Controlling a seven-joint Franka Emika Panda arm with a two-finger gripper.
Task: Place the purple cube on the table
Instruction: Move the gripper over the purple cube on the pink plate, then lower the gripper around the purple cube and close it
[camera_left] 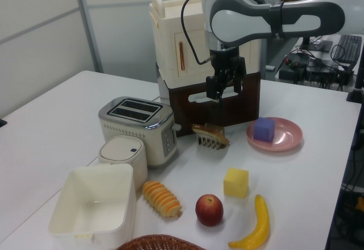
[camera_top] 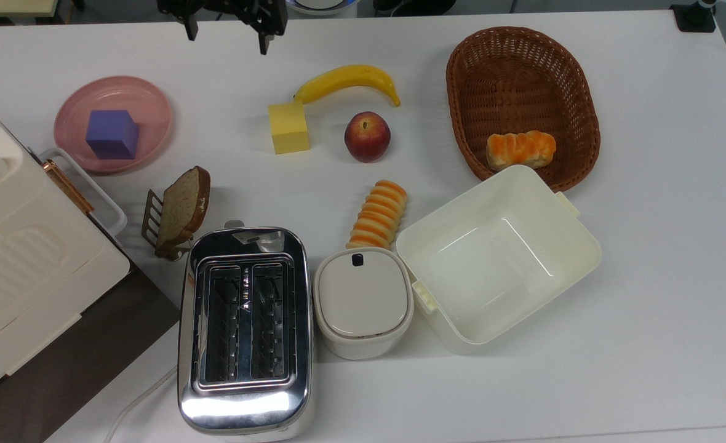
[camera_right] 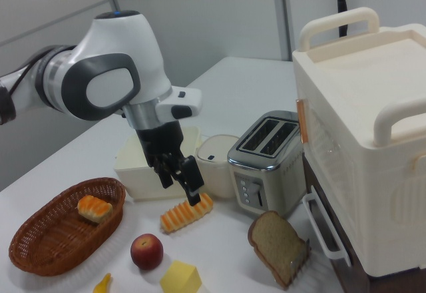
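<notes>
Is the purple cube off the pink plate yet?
No, still on it. The purple cube sits flat on the pink plate; the open gripper hangs apart, holding nothing.

The purple cube (camera_top: 112, 133) is a small matte blue-violet block with plain faces. It sits flat and upright on a round pink plate (camera_top: 154, 104), near the plate's middle, at the top view's left. In the left view the purple cube (camera_left: 264, 129) shows on the plate at the right. The tabletop (camera_top: 646, 246) is broad, white and smooth, carrying the plate.
</notes>
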